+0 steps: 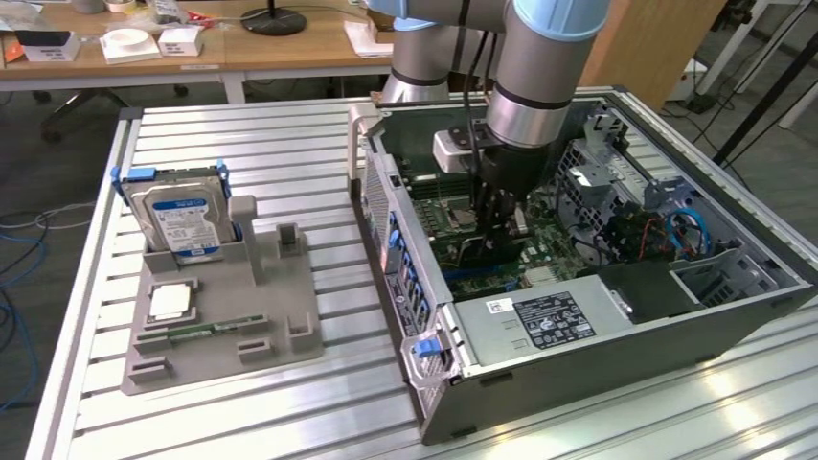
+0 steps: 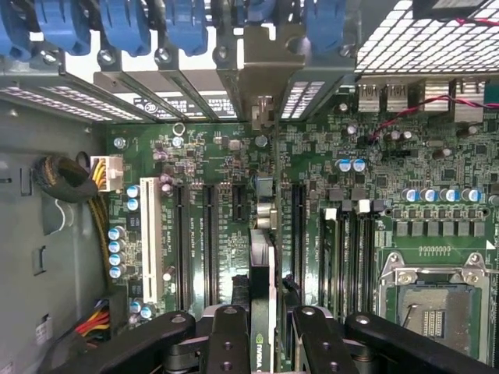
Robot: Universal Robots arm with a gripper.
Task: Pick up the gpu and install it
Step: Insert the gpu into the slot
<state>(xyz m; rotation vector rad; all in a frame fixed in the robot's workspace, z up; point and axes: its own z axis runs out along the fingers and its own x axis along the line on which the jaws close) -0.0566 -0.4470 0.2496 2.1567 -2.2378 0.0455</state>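
A ribbed aluminium tabletop (image 1: 256,144) catches bright glare; behind it stand wooden desks (image 1: 294,48) with clutter, blue cables (image 1: 19,249) trailing on grey floor

The thin black expansion card with its silver metal end bracket (image 2: 263,234) stands on edge inside the open computer case, clamped between black fingers, lowered over the green motherboard's long black slots.

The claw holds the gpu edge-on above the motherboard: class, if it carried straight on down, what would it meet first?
Probably the motherboard, at the slot beneath the gpu gripped by the claw; the remaining gap is unclear.
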